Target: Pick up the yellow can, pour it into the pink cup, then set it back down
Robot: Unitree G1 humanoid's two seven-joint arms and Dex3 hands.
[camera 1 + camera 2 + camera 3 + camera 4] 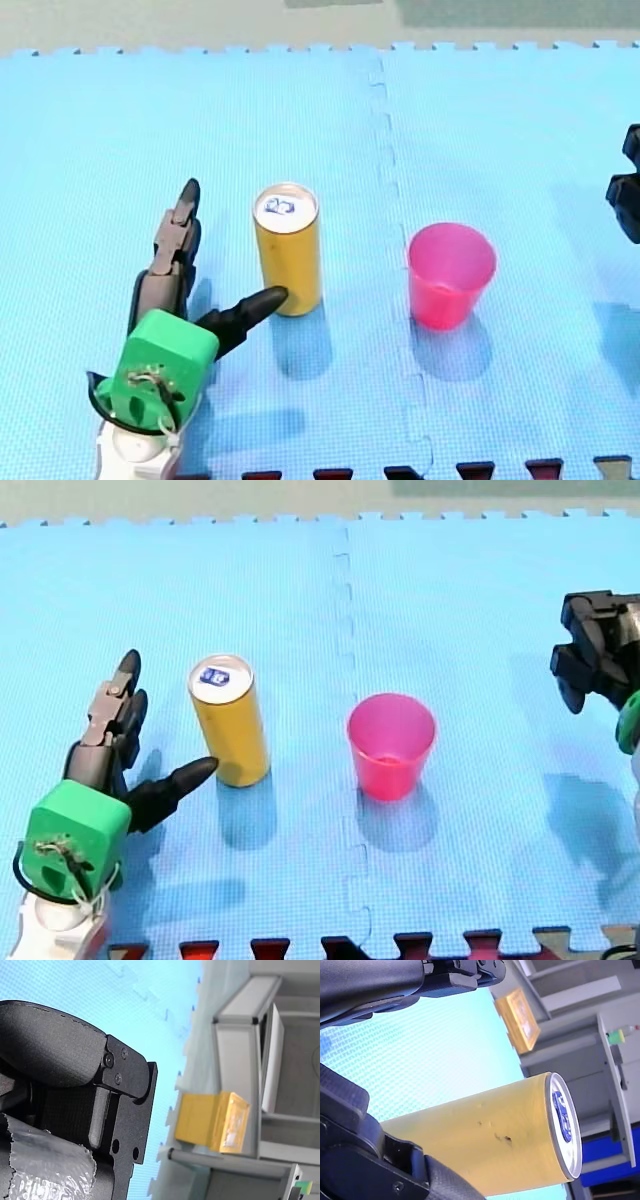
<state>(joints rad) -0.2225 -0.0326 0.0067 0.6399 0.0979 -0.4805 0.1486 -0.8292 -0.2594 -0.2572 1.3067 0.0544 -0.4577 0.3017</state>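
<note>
Yellow can [287,250] upright on blue foam mat [500,130], near pink cup [450,275], not touching. Left hand [170,295] spread beside can, gripping nothing; thumb tip at lower wall, fingers [178,235] clear. Right hand [598,645] at mat's right edge. Recommended: centre can in gap, grip mid-height, close evenly to avoid tipping.

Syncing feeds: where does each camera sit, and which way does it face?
First head view: head, facing down at yellow can, pink cup, blue mat; left hand beside can, right hand at right edge.
Second head view: same scene, offset.
First wrist view: wrist, facing across mat; black hand close.
Second wrist view: left wrist, on the can between fingers; can shared with head views.
</note>
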